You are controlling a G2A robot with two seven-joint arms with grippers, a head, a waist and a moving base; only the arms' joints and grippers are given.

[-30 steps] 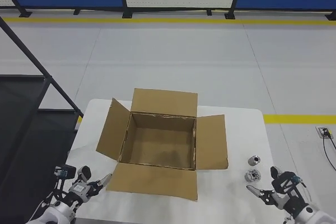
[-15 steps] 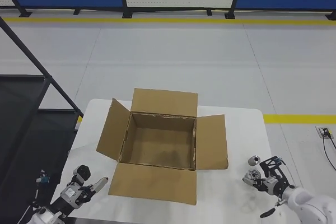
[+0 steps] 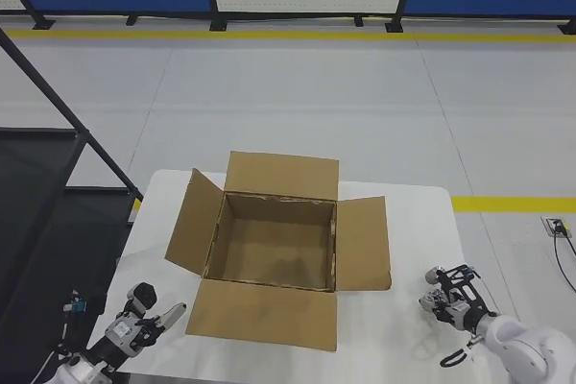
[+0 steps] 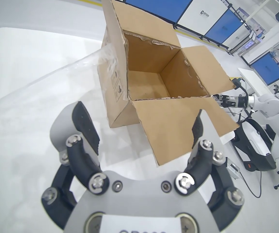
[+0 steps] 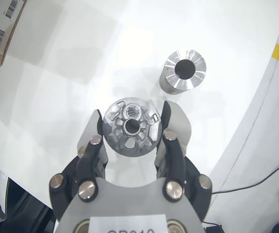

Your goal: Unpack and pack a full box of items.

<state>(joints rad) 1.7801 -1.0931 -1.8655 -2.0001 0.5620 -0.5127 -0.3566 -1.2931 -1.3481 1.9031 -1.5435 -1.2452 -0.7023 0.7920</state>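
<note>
An open brown cardboard box (image 3: 274, 240) stands mid-table with its flaps spread; the inside (image 4: 149, 83) looks empty. Right of it lie two metal parts: a round toothed hub (image 5: 132, 132) and an upright hollow cylinder (image 5: 184, 70). My right gripper (image 5: 131, 109) points down over the hub near the table's front right corner (image 3: 432, 302), its fingers closing on both sides of it. The cylinder (image 3: 435, 276) stands free just beyond. My left gripper (image 4: 139, 112) hangs open and empty at the front left (image 3: 168, 315), facing the box's near flap.
The white table (image 3: 413, 211) has bare surface right of the box and behind the cylinder. A black metal frame (image 3: 38, 192) stands off the left side. Clear tape hangs from the box's left flap (image 4: 105, 54).
My right gripper has swung from the table's front edge up to the hub and is closing around it. The left gripper pulled back slightly toward the front left corner.
</note>
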